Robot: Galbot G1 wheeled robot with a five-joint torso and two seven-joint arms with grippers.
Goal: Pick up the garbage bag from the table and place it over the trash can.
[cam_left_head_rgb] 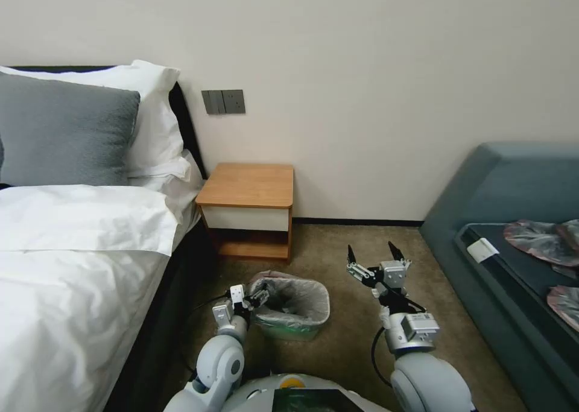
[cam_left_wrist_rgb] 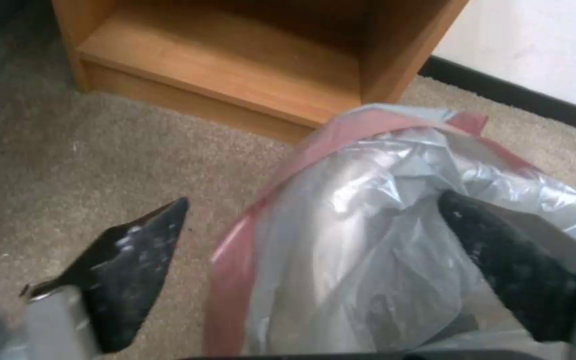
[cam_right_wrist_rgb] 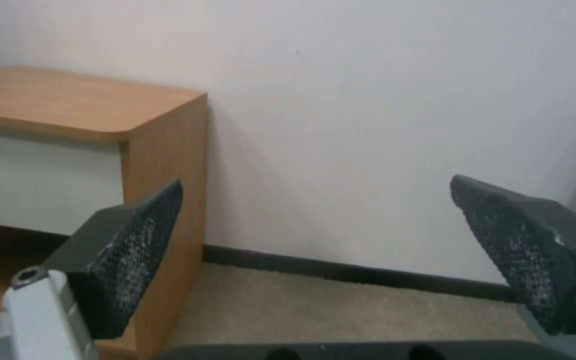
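The garbage bag, grey with a pinkish-red rim, is draped into and over the small trash can on the carpet in front of the table. My left gripper is at the can's left rim and stands open. In the left wrist view the left gripper straddles the bag's red edge, one finger outside over the carpet and the other over the plastic. To the right of the can my right gripper is raised and open, holding nothing. The right wrist view has the right gripper facing the wall beside the table.
A bed with white linen runs along the left. A blue-grey sofa on the right carries other crumpled bags. The nightstand's low shelf is just beyond the can. Open carpet lies between can and sofa.
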